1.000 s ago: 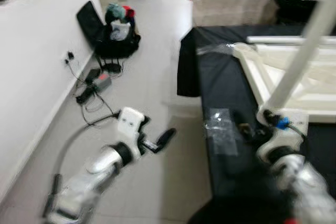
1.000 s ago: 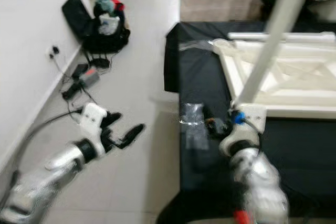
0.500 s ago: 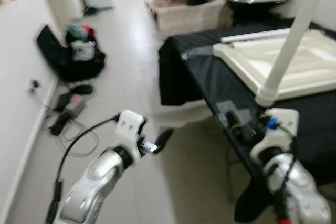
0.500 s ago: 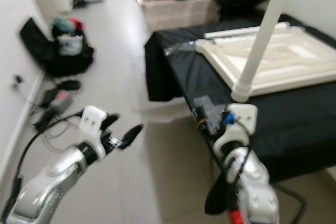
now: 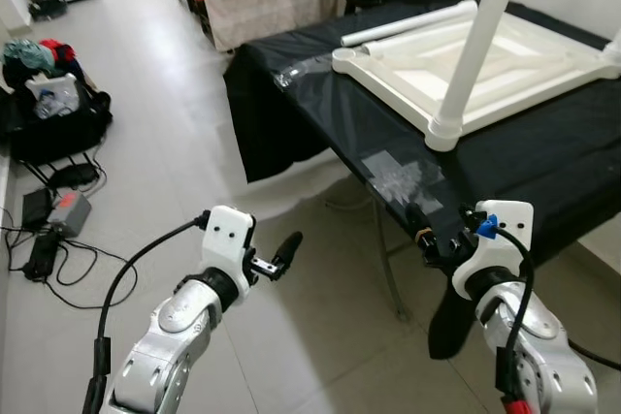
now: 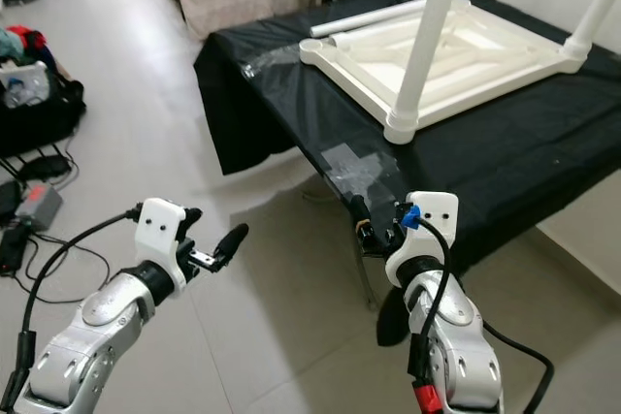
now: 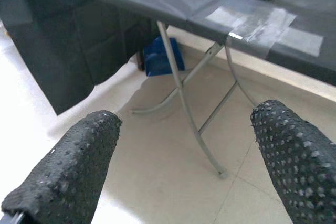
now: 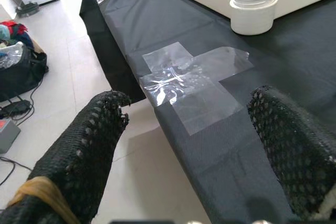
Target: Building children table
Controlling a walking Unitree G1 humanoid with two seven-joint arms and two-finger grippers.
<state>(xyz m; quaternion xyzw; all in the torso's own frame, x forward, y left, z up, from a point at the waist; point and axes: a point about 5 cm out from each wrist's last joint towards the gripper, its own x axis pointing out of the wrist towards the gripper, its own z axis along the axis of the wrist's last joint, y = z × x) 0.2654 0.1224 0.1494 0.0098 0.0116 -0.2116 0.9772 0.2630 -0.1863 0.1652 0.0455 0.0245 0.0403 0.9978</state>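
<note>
The white children's table lies upside down on a black-covered folding table. One white leg stands upright in its near corner, and another leg shows at the right edge. A loose white leg lies along the far side. My left gripper hangs open over the floor, left of the black table. My right gripper is open at the black table's near edge, below a patch of clear tape. Both hold nothing.
Black bags with clothes and cables with a power adapter lie on the floor at the left. A cloth-covered box stands behind the table. Metal folding legs and a blue object are under it.
The whole picture has swung and sharpened, so the camera moved; the black table now sits more to the left. Both arms have moved and turned, fingers open.
</note>
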